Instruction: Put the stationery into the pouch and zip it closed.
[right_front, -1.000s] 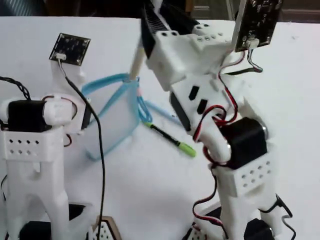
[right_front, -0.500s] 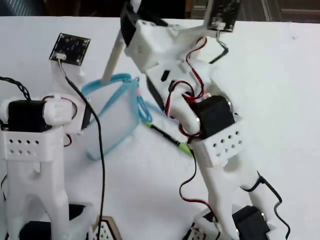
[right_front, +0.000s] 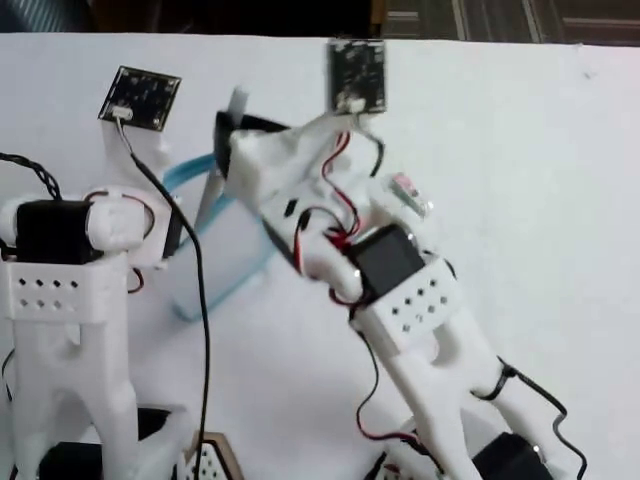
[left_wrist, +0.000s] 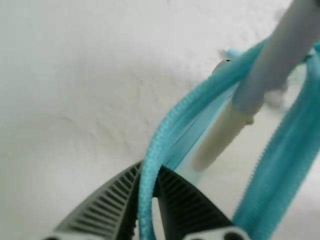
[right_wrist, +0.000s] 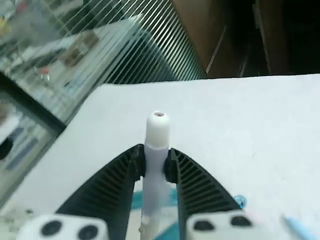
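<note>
The clear pouch (right_front: 232, 252) with a blue zipper rim lies on the white table between the two arms. My left gripper (left_wrist: 148, 172) is shut on the pouch's blue rim (left_wrist: 165, 130), at the pouch's left side. My right gripper (right_wrist: 155, 152) is shut on a white pen (right_wrist: 156, 135). In the high view the pen (right_front: 218, 180) slants down from the right gripper (right_front: 228, 148), its lower end at the pouch's opening. The left wrist view shows the pen's tip (left_wrist: 220, 140) between the two blue rim strands.
A small pink-and-white item (right_front: 405, 188) lies on the table just right of the right arm (right_front: 390, 270). The left arm's base (right_front: 70, 300) stands at the near left. Bare table stretches to the right and far side.
The right arm has swung left and lowered, carrying the pen from above the pouch's far corner down to its opening. It now hides the black, green-tipped pen. The left arm has kept still.
</note>
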